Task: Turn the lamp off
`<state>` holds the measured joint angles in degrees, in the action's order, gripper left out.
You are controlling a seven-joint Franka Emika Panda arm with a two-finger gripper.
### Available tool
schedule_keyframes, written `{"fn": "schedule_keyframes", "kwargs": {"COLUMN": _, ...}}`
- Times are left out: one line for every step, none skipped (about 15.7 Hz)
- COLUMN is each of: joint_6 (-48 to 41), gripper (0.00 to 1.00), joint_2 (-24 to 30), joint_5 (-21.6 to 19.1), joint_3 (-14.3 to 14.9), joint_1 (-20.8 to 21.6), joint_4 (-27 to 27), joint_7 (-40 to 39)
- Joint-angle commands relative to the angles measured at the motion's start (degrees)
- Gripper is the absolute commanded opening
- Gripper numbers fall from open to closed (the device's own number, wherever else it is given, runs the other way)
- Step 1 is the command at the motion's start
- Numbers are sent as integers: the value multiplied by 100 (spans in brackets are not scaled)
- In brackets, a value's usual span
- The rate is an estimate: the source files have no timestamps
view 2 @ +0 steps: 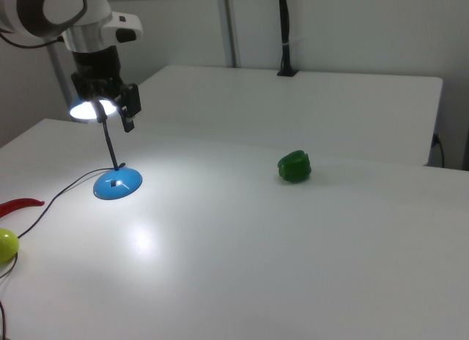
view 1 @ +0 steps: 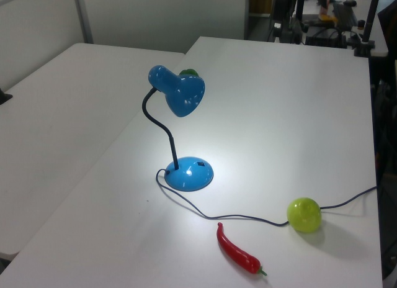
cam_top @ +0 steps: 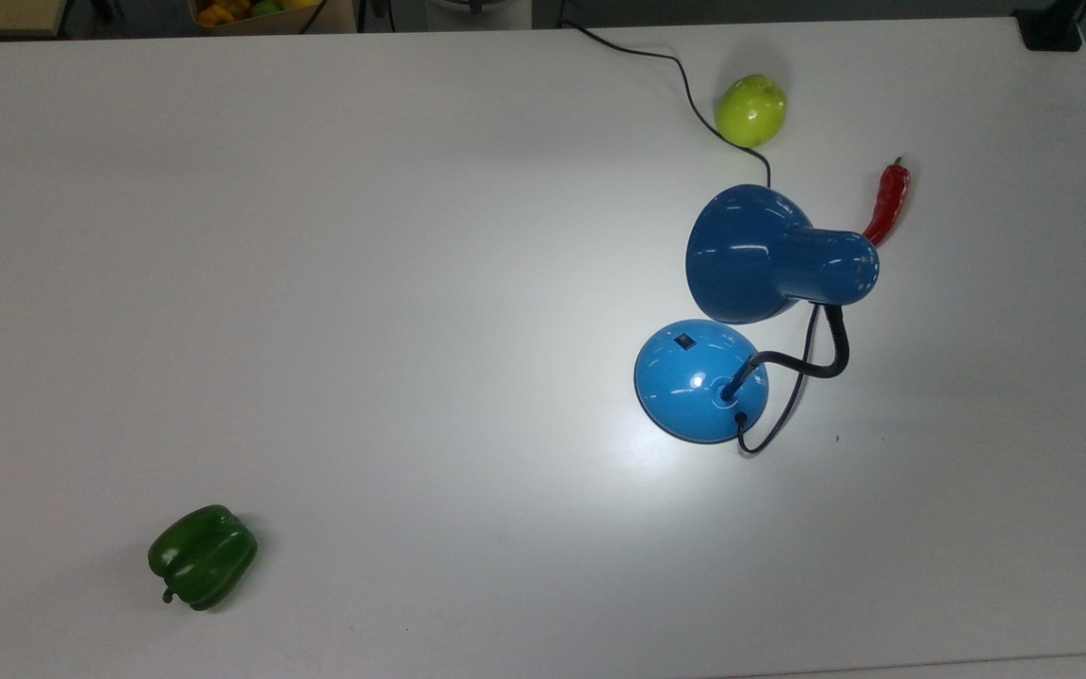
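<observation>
The lamp stands lit on the white table (cam_top: 411, 283). Its glossy blue shade (cam_top: 750, 255) hangs over the round blue base (cam_top: 699, 377) on a black gooseneck (cam_top: 821, 363). A small black switch (cam_top: 684, 341) sits on the base. In the left view the shade throws a bright patch on the table around the base. My gripper (view 2: 105, 111) hangs at the right view's upper left, open, overlapping the glowing shade, well above the base (view 2: 117, 184). I cannot tell how far it is from the shade.
A green apple (cam_top: 750, 110) and a red chili (cam_top: 887, 203) lie near the lamp, with its black cord (cam_top: 684, 85) running past the apple. A green bell pepper (cam_top: 202, 556) lies at the top view's lower left.
</observation>
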<state>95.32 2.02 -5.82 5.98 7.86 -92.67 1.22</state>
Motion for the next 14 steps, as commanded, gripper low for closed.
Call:
{"fn": "schedule_keyframes", "kwargs": {"joint_6": 224, "gripper": 41, "joint_2": 88, "joint_5": -77, "joint_3": 61, "joint_1": 67, "joint_4": -207, "joint_7": -148}}
{"fn": "schedule_keyframes", "kwargs": {"joint_6": 224, "gripper": 31, "joint_2": 88, "joint_5": -77, "joint_3": 61, "joint_1": 67, "joint_4": -207, "joint_7": -148}}
{"fn": "schedule_keyframes", "kwargs": {"joint_6": 224, "gripper": 25, "joint_2": 88, "joint_5": -86, "joint_3": 61, "joint_1": 67, "joint_4": -216, "joint_7": -148}}
{"fn": "schedule_keyframes", "kwargs": {"joint_6": 215, "gripper": 20, "joint_2": 79, "joint_5": -86, "joint_3": 61, "joint_1": 67, "joint_4": -225, "joint_7": -148}}
{"fn": "schedule_keyframes", "kwargs": {"joint_6": 224, "gripper": 19, "joint_2": 88, "joint_5": -86, "joint_3": 61, "joint_1": 67, "joint_4": -251, "joint_7": -148}}
{"fn": "schedule_keyframes", "kwargs": {"joint_6": 224, "gripper": 15, "joint_2": 88, "joint_5": -86, "joint_3": 61, "joint_1": 67, "joint_4": -269, "joint_7": -157}}
{"fn": "schedule_keyframes", "kwargs": {"joint_6": 224, "gripper": 5, "joint_2": 79, "joint_5": -86, "joint_3": 61, "joint_1": 67, "joint_4": -277, "joint_7": -175}}
{"fn": "schedule_keyframes", "kwargs": {"joint_6": 224, "gripper": 0, "joint_2": 79, "joint_5": -95, "joint_3": 61, "joint_1": 67, "joint_4": -321, "joint_7": -175}}
{"fn": "schedule_keyframes", "kwargs": {"joint_6": 224, "gripper": 0, "joint_2": 79, "joint_5": -103, "joint_3": 61, "joint_1": 67, "joint_4": -356, "joint_7": -175}}
{"fn": "schedule_keyframes", "kwargs": {"joint_6": 224, "gripper": 0, "joint_2": 79, "joint_5": -103, "joint_3": 61, "joint_1": 67, "joint_4": -374, "joint_7": -166}}
{"fn": "schedule_keyframes", "kwargs": {"joint_6": 224, "gripper": 0, "joint_2": 88, "joint_5": -103, "joint_3": 61, "joint_1": 67, "joint_4": -409, "joint_7": -175}}
{"fn": "schedule_keyframes", "kwargs": {"joint_6": 224, "gripper": 0, "joint_2": 96, "joint_5": -103, "joint_3": 61, "joint_1": 75, "joint_4": -435, "joint_7": -175}}
{"fn": "schedule_keyframes", "kwargs": {"joint_6": 224, "gripper": 0, "joint_2": 105, "joint_5": -112, "joint_3": 61, "joint_1": 75, "joint_4": -462, "joint_7": -157}}
{"fn": "schedule_keyframes", "kwargs": {"joint_6": 215, "gripper": 0, "joint_2": 114, "joint_5": -130, "joint_3": 52, "joint_1": 75, "joint_4": -532, "joint_7": -122}}
